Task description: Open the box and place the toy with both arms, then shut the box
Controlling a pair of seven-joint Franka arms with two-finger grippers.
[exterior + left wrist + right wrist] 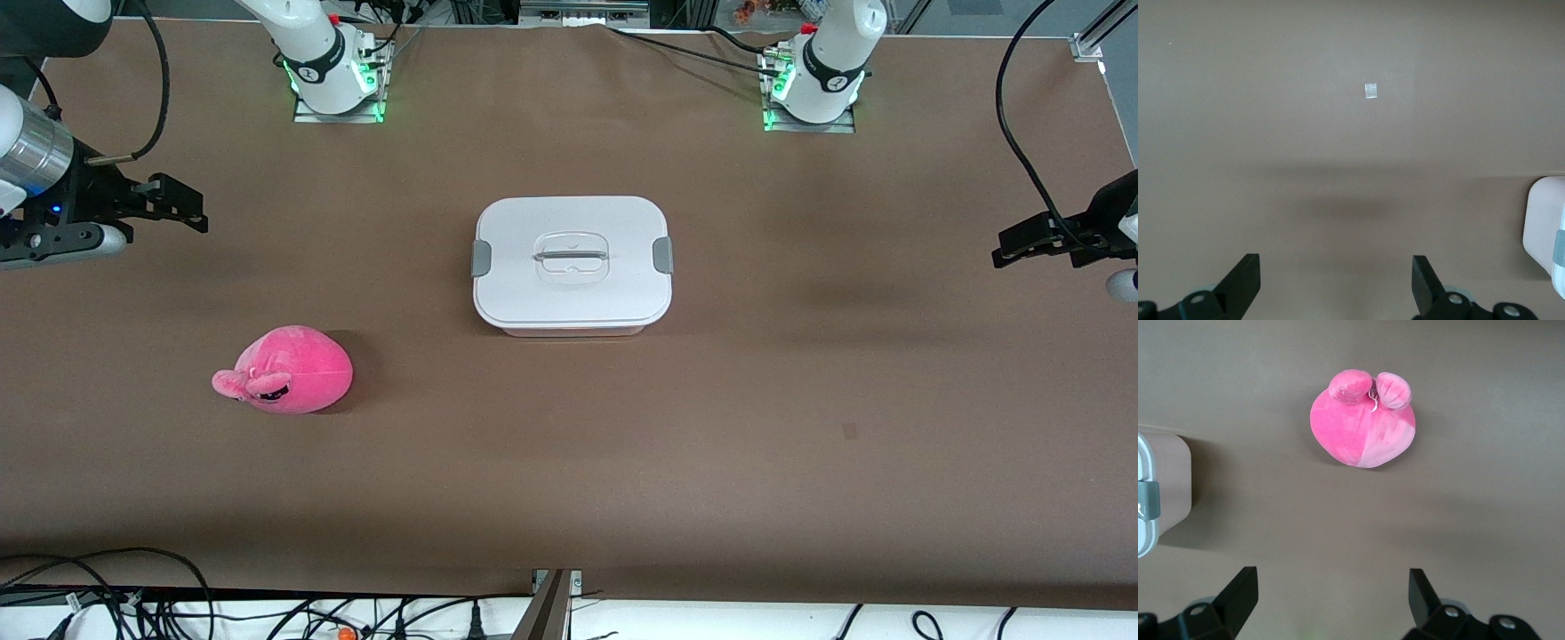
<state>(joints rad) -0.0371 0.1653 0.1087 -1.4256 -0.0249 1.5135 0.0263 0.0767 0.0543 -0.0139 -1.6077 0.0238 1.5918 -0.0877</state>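
Note:
The box stands mid-table with its white lid on, a grey clip at each end and a clear handle on top. Its edge also shows in the left wrist view and in the right wrist view. The pink plush toy lies on the table, nearer to the front camera than the box, toward the right arm's end; it also shows in the right wrist view. My right gripper is open and empty, up over the table at the right arm's end. My left gripper is open and empty, up over the table at the left arm's end.
The brown table spreads around the box and toy. A small pale mark lies on the table under the left wrist. Cables run along the table's front edge.

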